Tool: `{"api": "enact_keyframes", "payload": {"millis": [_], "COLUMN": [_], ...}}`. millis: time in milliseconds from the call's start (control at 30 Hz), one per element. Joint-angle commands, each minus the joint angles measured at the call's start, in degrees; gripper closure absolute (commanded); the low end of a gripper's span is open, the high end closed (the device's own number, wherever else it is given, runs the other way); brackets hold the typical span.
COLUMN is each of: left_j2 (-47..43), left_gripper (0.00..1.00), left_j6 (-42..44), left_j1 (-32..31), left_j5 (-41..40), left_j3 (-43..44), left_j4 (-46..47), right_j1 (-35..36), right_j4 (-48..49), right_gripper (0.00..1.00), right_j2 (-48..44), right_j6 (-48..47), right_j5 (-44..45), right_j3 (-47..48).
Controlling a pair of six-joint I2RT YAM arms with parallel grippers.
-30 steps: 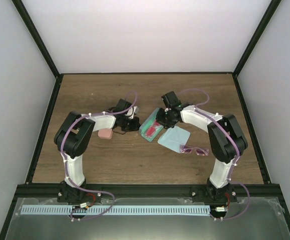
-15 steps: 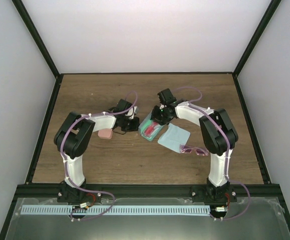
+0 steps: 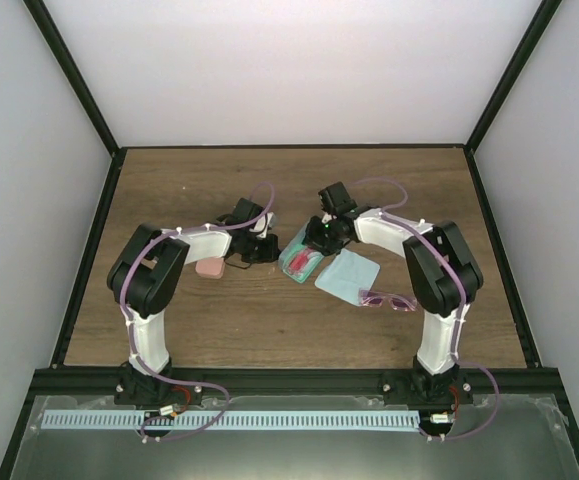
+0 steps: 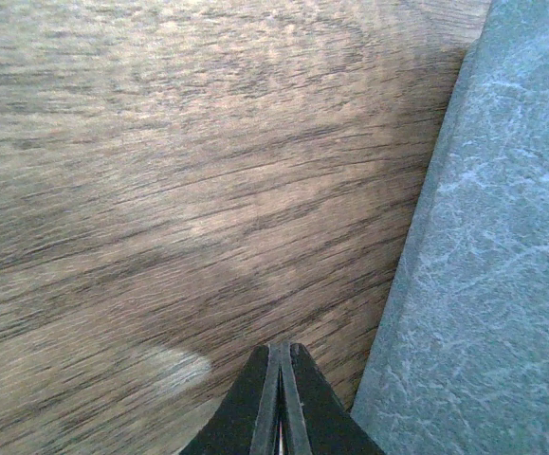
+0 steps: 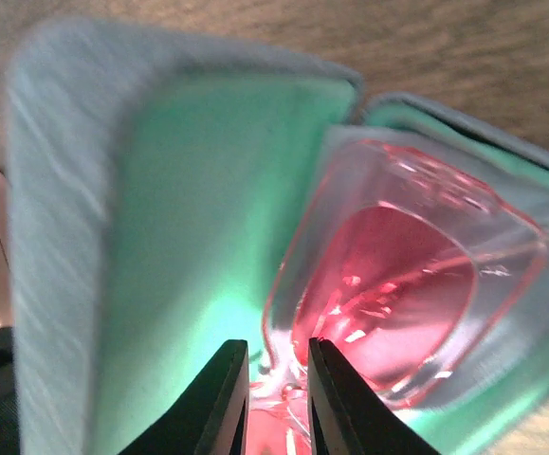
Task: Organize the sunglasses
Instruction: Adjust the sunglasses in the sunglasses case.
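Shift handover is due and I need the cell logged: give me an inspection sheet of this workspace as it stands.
Surface: wooden table, bare wood, no spills seen.
Job's things: red glasses lying in the open case; pink glasses loose on the table by the right arm.
Clutter: pink case by the left arm; blue cloth beside the open case.
End effectors: left end effector shut, empty, low over the wood; right end effector part open over the red glasses, not gripping them yet.
Cables: purple cables looped along both arms, no snag seen.
Surroundings: white walls, black frame; nothing else seen.
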Motion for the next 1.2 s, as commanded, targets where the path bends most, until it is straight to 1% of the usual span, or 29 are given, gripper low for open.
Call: {"api": "enact_keyframes", "payload": {"millis": [0,200,433,533,733,900,1067,1167], "left_j2": [-0.5,-0.4,-0.9,-1.1,-2.1,-2.4,-3.0,-3.3], "left_gripper": [0.96,0.96,0.96,0.96,0.96,0.96,0.96,0.96], "left_j6": [-0.1,-1.1,-1.7,-2.2,-3.0,-3.5,-3.7,-3.6], "left_j1": [-0.1,-0.3,-0.6,-0.7,-0.7,-0.7,-0.8,-0.8], "left_j5": [-1.5,-1.2,-1.6,-1.9,-1.9,-2.1,-2.6,-2.9], "left_j3": [-1.7,-2.4,-3.0,-3.5,-4.5,-4.3,-4.4,-4.7], "left_j4": [-1.5,-0.3,0.3,0.5,0.7,0.8,0.7,0.4], "right_j1": [0.6,0.6,1.4,2.0,5.2,5.6,4.7,3.4], "right_j4": [-2.4,-2.8,0.0,1.7,3.5,4.1,1.9,1.4], "right_gripper": [0.81,0.81,0.81,0.81,0.81,0.81,0.81,0.81], "right_j2": [-4.0,-6.7,-8.9,-7.9,-7.1,-6.7,-5.5,-4.7], "right_j6": [-0.8,-2.0,-2.3,-2.0,-1.7,-1.3,-1.7,-1.9], "right_j5": [1.3,3.1,-0.2,-2.5,-4.2,-3.3,-0.3,0.0], "right_j3": [-3.4,-4.3,-4.9,-5.9,-7.6,-10.5,-10.1,-9.9]}}
